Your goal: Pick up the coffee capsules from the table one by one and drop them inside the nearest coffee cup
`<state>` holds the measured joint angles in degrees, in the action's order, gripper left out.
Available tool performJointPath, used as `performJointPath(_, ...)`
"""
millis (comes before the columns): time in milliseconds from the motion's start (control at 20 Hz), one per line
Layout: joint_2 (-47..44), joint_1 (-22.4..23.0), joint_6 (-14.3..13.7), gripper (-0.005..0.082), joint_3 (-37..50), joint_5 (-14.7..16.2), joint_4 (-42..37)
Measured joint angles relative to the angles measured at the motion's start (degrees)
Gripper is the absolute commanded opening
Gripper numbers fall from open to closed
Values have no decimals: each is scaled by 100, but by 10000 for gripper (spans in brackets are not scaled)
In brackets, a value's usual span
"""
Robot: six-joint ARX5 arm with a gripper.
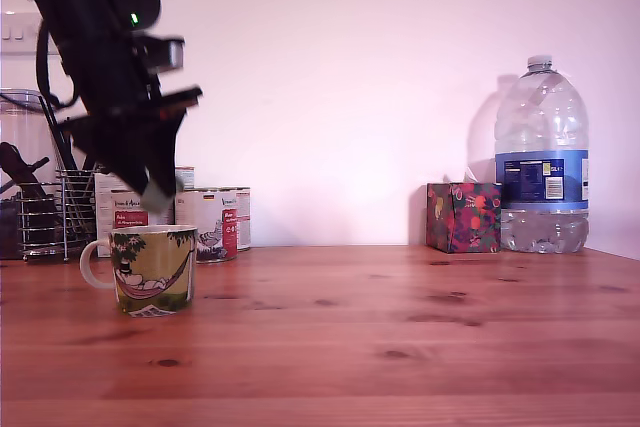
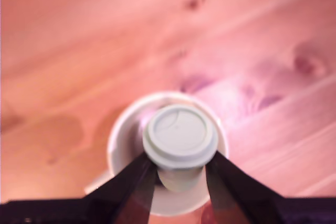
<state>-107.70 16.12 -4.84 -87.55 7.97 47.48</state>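
Observation:
The coffee cup (image 1: 152,269), printed with a green-and-yellow hammock scene, stands on the wooden table (image 1: 400,337) at the exterior view's left. My gripper (image 1: 157,192) hangs just above its rim, shut on a pale grey-green coffee capsule (image 1: 156,193). In the wrist view the capsule (image 2: 180,136) sits between my two dark fingers (image 2: 131,182), straight over the cup's white opening (image 2: 122,141). I see no other capsules on the table.
Red-and-white tins (image 1: 215,219) and a wire rack (image 1: 40,212) stand behind the cup. At the exterior view's right are a floral box (image 1: 463,217) and a big water bottle (image 1: 541,162).

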Motion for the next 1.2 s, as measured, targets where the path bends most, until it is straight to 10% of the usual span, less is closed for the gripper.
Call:
performJointPath(500,-129,2,-31,243,24,-173,70)
performJointPath(750,-129,2,-28,688,24,-197,31)
performJointPath(1200,-125,2,-31,630,24,-203,-256)
